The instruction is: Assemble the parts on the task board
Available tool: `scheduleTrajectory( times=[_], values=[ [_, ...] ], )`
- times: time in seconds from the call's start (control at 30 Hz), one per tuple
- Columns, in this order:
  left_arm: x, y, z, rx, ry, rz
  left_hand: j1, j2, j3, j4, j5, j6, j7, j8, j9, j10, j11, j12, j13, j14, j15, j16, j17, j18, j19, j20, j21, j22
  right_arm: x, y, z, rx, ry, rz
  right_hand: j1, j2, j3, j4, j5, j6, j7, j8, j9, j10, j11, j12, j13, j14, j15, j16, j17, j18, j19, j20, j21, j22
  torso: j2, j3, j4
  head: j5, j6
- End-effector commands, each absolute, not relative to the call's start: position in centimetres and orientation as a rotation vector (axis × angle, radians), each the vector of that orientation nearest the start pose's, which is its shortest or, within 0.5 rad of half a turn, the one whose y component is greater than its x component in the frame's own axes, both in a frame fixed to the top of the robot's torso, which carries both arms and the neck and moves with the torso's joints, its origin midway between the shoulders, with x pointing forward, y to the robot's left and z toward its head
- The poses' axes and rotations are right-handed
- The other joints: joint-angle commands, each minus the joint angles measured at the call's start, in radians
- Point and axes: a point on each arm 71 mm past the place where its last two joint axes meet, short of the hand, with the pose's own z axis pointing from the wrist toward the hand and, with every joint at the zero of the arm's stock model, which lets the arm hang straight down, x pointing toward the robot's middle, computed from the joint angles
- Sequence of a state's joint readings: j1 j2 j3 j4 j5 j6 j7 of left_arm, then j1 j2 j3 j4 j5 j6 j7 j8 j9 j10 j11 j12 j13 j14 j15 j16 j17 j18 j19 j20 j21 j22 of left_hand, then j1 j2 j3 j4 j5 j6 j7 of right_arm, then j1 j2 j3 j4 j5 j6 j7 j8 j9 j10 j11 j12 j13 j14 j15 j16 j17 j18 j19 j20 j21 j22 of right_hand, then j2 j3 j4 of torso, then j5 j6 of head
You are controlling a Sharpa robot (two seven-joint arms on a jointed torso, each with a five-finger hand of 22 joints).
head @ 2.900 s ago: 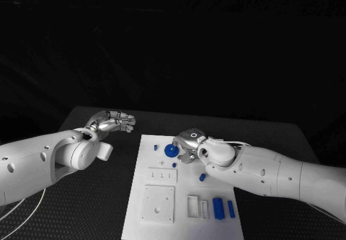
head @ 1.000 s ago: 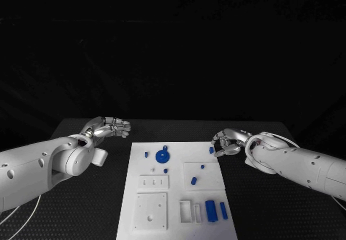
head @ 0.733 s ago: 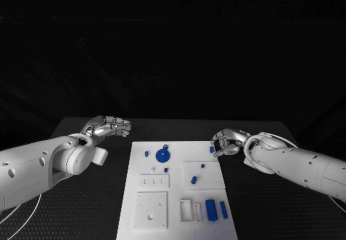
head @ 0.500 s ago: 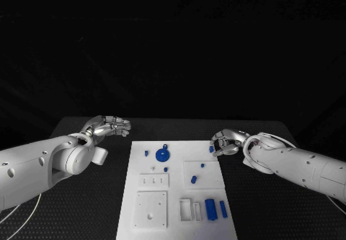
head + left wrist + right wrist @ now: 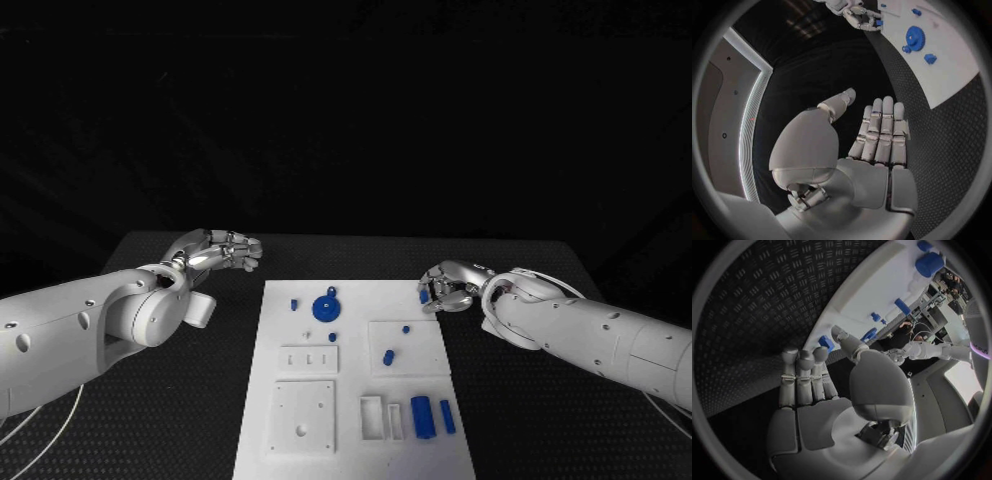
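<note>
Small blue parts lie scattered on the white task board.

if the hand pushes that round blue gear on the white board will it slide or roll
The round blue gear probably slides rather than rolls: it appears to lie flat on the white task board. It looks like small moulded plastic, so likely stiff and light, shifting at a light touch. If it sits on a peg, which cannot be told here, it would spin instead.
</note>
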State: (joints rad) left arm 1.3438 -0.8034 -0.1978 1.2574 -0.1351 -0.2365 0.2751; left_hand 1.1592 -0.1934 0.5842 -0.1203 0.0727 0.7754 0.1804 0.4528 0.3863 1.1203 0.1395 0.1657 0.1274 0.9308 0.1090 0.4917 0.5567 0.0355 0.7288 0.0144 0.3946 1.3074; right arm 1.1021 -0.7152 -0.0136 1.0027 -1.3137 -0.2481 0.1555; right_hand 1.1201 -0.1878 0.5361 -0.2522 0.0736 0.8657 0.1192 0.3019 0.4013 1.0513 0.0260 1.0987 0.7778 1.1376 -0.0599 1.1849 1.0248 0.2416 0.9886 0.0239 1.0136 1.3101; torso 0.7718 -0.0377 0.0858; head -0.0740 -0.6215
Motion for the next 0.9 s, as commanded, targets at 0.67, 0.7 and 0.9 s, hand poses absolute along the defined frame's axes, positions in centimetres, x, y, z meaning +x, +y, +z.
scheduleTrajectory(
  times=[0.67,0.7,0.9],
  values=[
    [53.80,27.13,-17.74,-0.958,1.556,-1.253,-0.007,0.006,0.002,-0.004,-0.006,-0.004,0.004,-0.007,-0.002,-0.008,-0.001,-0.006,-0.002,0.001,0.000,-0.001,0.001,0.010,0.001,-0.005,-0.004,0.016,53.88,-29.14,-26.27,-0.002,1.783,0.554,-0.012,0.035,0.082,0.045,-0.025,0.111,0.006,0.040,0.011,-0.111,-0.008,0.010,-0.010,0.029,-0.024,0.021,0.000,0.020,0.035,-0.020,0.017,0.012,-0.002,-0.0007,-0.0022,0.004,-0.005],
    [53.80,27.13,-17.75,-0.958,1.557,-1.253,-0.007,0.006,0.002,-0.004,-0.006,-0.004,0.004,-0.007,-0.002,-0.008,-0.001,-0.006,-0.002,0.001,0.000,-0.001,0.001,0.010,0.001,-0.005,-0.004,0.016,53.89,-29.17,-26.26,-0.001,1.782,0.553,-0.011,0.038,0.085,0.047,-0.025,0.119,0.004,0.044,0.013,-0.108,-0.010,0.011,-0.009,0.031,-0.025,0.022,0.001,0.020,0.037,-0.021,0.018,0.012,-0.002,-0.0010,-0.0022,0.004,-0.005],
    [53.78,27.13,-17.77,-0.958,1.561,-1.252,-0.007,0.006,0.002,-0.004,-0.007,-0.004,0.004,-0.008,-0.002,-0.009,-0.001,-0.006,-0.002,0.000,0.000,-0.001,0.001,0.010,0.001,-0.005,-0.004,0.016,53.89,-29.11,-26.28,-0.007,1.783,0.550,-0.012,0.045,0.108,0.053,-0.025,0.150,-0.012,0.067,0.030,-0.092,-0.024,0.010,-0.011,0.041,-0.038,0.029,0.004,0.020,0.047,-0.029,0.029,0.014,-0.002,-0.0007,-0.0017,0.003,-0.006]
  ],
)
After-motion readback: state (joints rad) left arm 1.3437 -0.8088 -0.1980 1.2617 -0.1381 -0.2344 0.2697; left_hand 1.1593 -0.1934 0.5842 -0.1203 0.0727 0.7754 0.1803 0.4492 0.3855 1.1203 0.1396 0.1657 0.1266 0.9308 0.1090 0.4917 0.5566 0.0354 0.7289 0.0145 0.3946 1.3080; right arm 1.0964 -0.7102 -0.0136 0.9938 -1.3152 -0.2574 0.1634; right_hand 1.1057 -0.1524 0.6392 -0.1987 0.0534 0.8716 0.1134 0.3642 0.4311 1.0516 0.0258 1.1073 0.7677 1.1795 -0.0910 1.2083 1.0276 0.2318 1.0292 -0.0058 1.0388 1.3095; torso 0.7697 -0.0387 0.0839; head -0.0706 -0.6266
